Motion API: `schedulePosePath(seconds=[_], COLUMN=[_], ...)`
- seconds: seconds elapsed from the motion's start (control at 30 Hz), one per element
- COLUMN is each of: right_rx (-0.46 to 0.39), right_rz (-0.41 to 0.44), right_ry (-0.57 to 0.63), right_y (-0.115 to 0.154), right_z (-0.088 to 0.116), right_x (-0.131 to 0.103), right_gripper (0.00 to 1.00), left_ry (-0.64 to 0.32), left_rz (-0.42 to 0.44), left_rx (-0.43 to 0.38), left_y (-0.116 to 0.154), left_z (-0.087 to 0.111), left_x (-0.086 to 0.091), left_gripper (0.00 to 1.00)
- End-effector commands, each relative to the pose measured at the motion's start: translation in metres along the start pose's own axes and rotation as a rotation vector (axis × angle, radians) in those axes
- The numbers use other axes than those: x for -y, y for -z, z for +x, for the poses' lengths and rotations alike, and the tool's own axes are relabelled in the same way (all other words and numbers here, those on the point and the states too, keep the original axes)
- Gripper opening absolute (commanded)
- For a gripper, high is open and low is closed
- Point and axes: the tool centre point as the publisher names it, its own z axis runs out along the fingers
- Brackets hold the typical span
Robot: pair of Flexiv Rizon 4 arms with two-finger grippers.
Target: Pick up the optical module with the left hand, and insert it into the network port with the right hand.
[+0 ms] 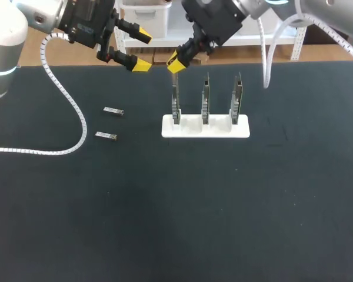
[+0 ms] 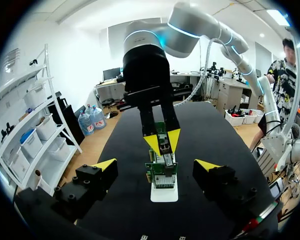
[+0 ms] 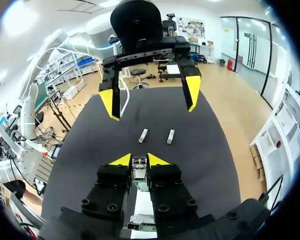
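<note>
Holding the optical module (image 3: pixel 138 169) is the right gripper (image 1: pixel 176 60), fingers narrow and clamped on it from both sides. The module sits directly over the top edge of the leftmost network card (image 1: pixel 175 101), one of three upright in the white holder (image 1: pixel 206 129). In the left wrist view its long axis looks roughly vertical, in line with the card below. Can't tell whether it's touching the port or just above it.

Left gripper (image 1: pixel 139 50) is spread wide and empty, hovering left of the cards. One spare module (image 1: pixel 113 111) and a second spare module (image 1: pixel 106 136) lie flat on the table (image 1: pixel 176 223), well apart from the holder.

My read: the right arm has the part, so only insertion is left. That calls for a straight push down along the module axis. Any tilt against the port would likely jam it.
</note>
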Motion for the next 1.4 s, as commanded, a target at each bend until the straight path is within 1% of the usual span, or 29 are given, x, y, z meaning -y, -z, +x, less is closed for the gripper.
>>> schedulePosePath(seconds=[0.03, 0.17, 0.37, 0.73, 0.87, 1.13, 1.4], right_rx=[0.007, 0.011, 0.010, 0.027, 0.031, 0.037, 0.048], right_rz=[0.011, 0.033, 0.039, 0.065, 0.075, 0.077, 0.045], right_ry=[-0.002, -0.008, -0.014, -0.026, -0.030, -0.017, 0.000], right_y=[-0.001, -0.002, -0.004, -0.007, -0.006, -0.003, -0.006], right_z=[0.003, 0.002, 0.001, -0.002, 0.003, 0.007, 0.011], right_x=[-0.002, -0.003, -0.004, -0.015, -0.017, -0.015, -0.009], right_gripper=[0.00, 0.00, 0.00, 0.00, 0.00, 0.00, 0.00], left_ry=[0.002, 0.002, 0.002, 0.002, 0.002, 0.002, 0.002], left_rz=[0.000, 0.000, 0.000, 0.000, 0.000, 0.000, 0.000], left_rx=[-0.005, -0.005, -0.005, -0.005, -0.005, -0.005, -0.005], left_y=[0.000, 0.000, 0.000, 0.000, 0.000, 0.000, 0.000], left_z=[-0.001, -0.001, -0.001, -0.001, -0.001, -0.001, -0.001], left_x=[0.000, 0.000, 0.000, 0.000, 0.000, 0.000, 0.000], left_gripper=[1.00, 1.00, 1.00, 1.00, 1.00, 1.00, 1.00])
